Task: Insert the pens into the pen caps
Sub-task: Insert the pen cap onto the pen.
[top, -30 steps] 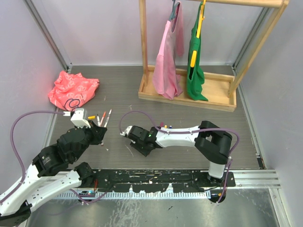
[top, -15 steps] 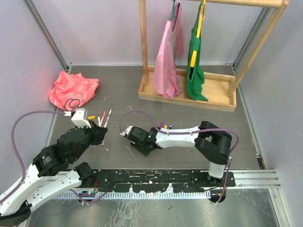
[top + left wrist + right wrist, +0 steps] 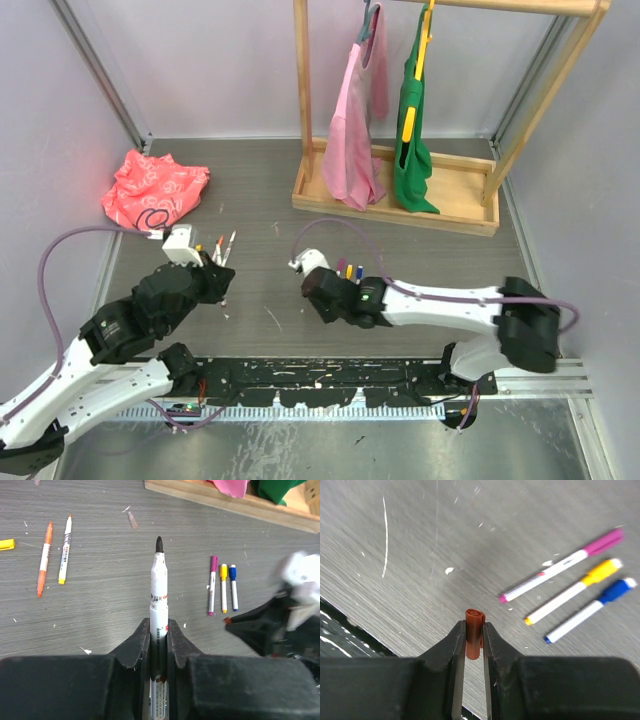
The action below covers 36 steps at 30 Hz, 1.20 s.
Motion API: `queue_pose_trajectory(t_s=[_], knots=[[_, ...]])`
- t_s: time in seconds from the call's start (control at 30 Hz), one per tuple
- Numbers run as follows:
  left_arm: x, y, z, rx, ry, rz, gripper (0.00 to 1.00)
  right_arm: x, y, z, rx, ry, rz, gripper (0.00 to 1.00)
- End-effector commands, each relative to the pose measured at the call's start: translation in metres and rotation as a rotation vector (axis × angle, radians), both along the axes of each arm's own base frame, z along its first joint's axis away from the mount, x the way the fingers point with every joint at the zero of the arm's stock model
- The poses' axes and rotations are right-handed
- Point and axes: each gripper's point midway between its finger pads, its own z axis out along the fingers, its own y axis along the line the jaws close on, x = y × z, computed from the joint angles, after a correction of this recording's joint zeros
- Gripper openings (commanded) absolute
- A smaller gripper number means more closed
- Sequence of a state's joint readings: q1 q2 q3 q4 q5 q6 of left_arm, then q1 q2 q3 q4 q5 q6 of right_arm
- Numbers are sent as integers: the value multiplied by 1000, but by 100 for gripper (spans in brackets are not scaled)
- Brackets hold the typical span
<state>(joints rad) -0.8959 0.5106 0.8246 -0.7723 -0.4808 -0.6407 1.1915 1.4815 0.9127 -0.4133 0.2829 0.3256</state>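
My left gripper [image 3: 159, 626] is shut on an uncapped white pen [image 3: 159, 587] whose dark tip points away from me, above the table. My right gripper [image 3: 473, 631] is shut on a short red-brown pen cap [image 3: 474, 619], held upright off the table. In the left wrist view that cap [image 3: 227, 621] shows blurred at the right, level with the pen's barrel and apart from it. Three capped pens lie side by side: pink [image 3: 560, 565], yellow [image 3: 572, 592] and blue [image 3: 590, 611]. An orange pen [image 3: 45, 555] and a yellow-ended pen [image 3: 65, 547] lie to the left.
A yellow cap [image 3: 6, 544] lies at the left edge and a small pinkish cap [image 3: 132, 520] further back. A wooden clothes rack [image 3: 395, 205] with pink and green garments stands at the back, and a red bag [image 3: 155, 190] at the back left.
The right arm has lifted from the table and swung right with the red cap, its jaws closing onto it. The left arm has shifted slightly right, still holding the pen.
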Motion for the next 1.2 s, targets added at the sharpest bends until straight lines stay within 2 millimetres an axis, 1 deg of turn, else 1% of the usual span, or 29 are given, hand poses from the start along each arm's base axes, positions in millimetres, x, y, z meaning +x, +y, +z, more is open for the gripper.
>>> queue_pose_trajectory(t_s=[0.0,0.1,0.17,0.3,0.37,0.53,0.67,0.9,1.07,1.17], knots=[[8,-20,22,-25,-31,-52,0,34,-5,68,290,-199,-231,0],[9,-34,26,-33,-38,-111,0,46,-14,100,460,-271,-336,0],[10,-45,29,-42,-48,-155,0,52,-22,118,575,-302,-419,0],[6,-71,36,-91,-73,-272,0,57,-38,158,826,-339,-540,0],[4,-85,41,-136,-94,-330,0,56,-46,176,940,-342,-576,0],[-8,-123,35,-190,-68,-511,0,50,-59,204,1125,-313,-616,0],[-16,-146,30,-203,-31,-609,0,43,-65,226,1261,-283,-614,0],[-37,-184,34,-245,-48,-703,0,27,-68,262,1505,-228,-531,0],[-55,-204,39,-267,-77,-783,0,21,-71,270,1535,-271,-469,0],[-62,-208,42,-273,-92,-830,0,15,-73,279,1578,-290,-425,0]])
